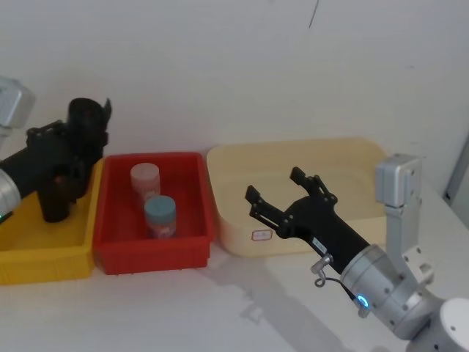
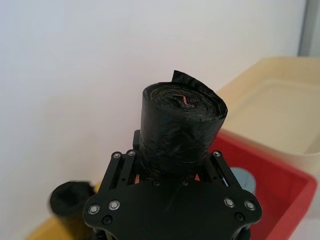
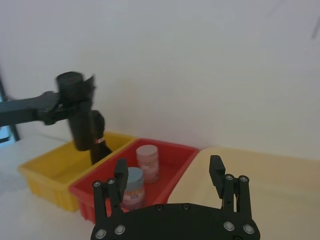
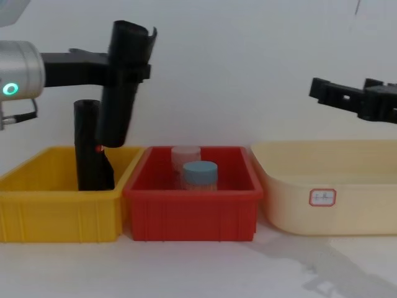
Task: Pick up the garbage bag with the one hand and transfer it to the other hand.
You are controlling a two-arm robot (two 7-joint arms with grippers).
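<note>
Hanging at the upper left of the chest view, the garbage bag (image 4: 118, 112) tilts above the yellow bin (image 4: 62, 217), clamped near its top by the one hand (image 4: 127, 69). A second black roll (image 4: 89, 149) stands in that bin. At the right, the other hand (image 1: 275, 183) hovers over the cream tub (image 1: 366, 158), fingers spread apart.

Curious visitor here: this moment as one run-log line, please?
left pincer: shut on matte black cylindrical plastic bag roll, above yellow plastic bin | right pincer: open, over cream plastic tub | handover: pending
</note>
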